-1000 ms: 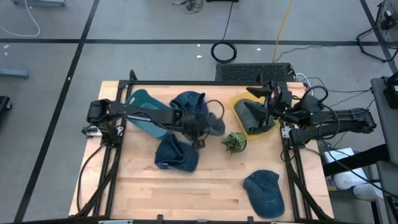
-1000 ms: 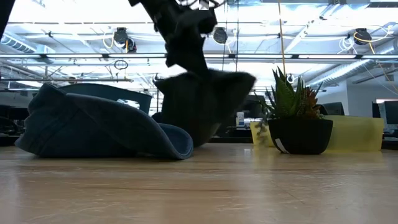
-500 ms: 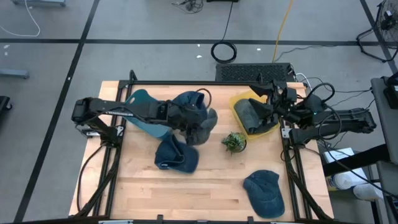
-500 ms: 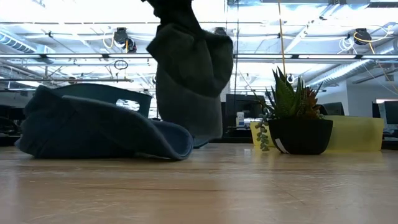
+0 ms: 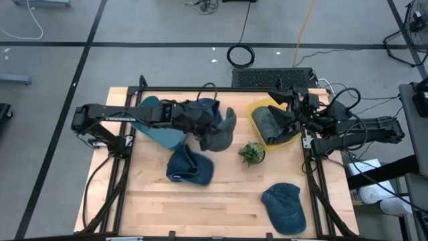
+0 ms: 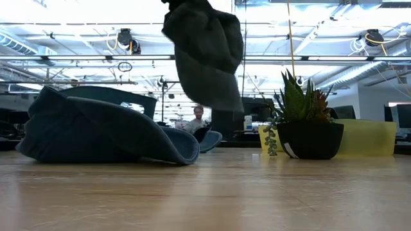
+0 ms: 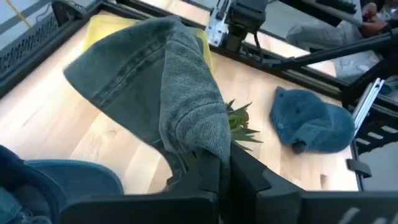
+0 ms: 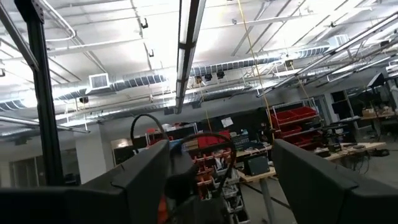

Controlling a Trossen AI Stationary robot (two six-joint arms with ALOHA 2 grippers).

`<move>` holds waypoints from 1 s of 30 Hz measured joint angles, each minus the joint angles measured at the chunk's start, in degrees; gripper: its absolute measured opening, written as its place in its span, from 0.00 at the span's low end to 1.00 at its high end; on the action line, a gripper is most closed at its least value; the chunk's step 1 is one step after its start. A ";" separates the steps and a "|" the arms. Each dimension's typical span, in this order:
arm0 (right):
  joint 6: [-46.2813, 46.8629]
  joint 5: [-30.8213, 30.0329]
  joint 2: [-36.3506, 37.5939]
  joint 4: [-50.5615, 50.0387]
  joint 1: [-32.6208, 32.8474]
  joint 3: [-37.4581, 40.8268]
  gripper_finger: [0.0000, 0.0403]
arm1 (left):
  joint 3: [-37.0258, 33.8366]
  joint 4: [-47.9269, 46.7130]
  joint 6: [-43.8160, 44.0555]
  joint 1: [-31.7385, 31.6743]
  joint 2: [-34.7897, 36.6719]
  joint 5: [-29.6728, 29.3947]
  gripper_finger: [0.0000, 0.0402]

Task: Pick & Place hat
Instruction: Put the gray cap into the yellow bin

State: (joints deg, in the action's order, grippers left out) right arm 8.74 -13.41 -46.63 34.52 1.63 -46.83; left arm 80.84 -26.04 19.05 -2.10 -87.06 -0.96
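High view: left gripper [image 5: 200, 127] clamps the grey hat [image 5: 219, 132] off the table, near the yellow bin [image 5: 289, 139] — which already holds one; right gripper [image 5: 294, 110] hovers there, jaws apart. Low view: the hat hangs clear of the wood. Left wrist view: fabric pinched tight. Pick done — placing left, probably in that bin.

An open-plan lab or workshop: exposed ceiling ducts [image 8: 205, 68], strip lights [image 8: 189, 37], red storage bins [image 8: 301, 115], cluttered workbenches [image 8: 348, 148].
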 joint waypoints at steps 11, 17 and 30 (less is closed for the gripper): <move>13.04 0.02 0.04 1.90 0.00 0.00 0.67 | 0.07 10.27 0.08 -1.64 2.79 -0.07 0.02; 28.70 -0.18 -0.28 2.30 0.00 0.00 0.66 | 0.02 18.75 -3.39 -1.65 3.12 -1.08 0.02; 47.92 -0.04 -5.28 2.02 -0.02 0.00 0.66 | 0.04 26.66 -22.94 -1.62 3.14 -11.77 0.02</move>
State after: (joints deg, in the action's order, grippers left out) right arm 56.66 -13.45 -51.91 36.54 1.61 -46.83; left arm 80.88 0.62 -3.89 -3.73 -83.92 -12.72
